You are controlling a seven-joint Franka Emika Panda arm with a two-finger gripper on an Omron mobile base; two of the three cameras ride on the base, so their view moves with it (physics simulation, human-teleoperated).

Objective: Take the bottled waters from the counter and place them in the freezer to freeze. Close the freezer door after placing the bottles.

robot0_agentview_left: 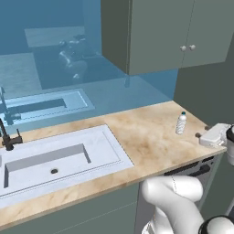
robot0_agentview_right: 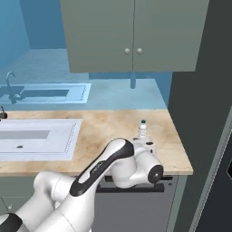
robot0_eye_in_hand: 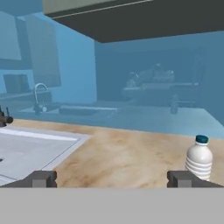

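Observation:
One bottled water (robot0_agentview_left: 181, 123) with a blue cap stands upright on the beige counter (robot0_agentview_left: 146, 141) near its right end. My gripper (robot0_agentview_left: 202, 131) hovers low, just right of the bottle, open and holding nothing. In the hand view the bottle (robot0_eye_in_hand: 199, 159) stands just behind the right fingertip (robot0_eye_in_hand: 183, 178), off to the right of the open gripper (robot0_eye_in_hand: 112, 179). In the right base view the bottle (robot0_agentview_right: 143, 129) pokes up behind my wrist. The dark freezer (robot0_agentview_right: 201, 99) rises right of the counter (robot0_agentview_right: 108, 124). Its door (robot0_agentview_right: 217, 190) shows at the lower right edge.
A white sink (robot0_agentview_left: 59, 155) with a dark faucet (robot0_agentview_left: 7, 135) takes the counter's left half. Grey-green wall cabinets (robot0_agentview_left: 160, 32) hang above the bottle. The dishwasher front (robot0_agentview_right: 131, 204) sits under the counter edge below my arm.

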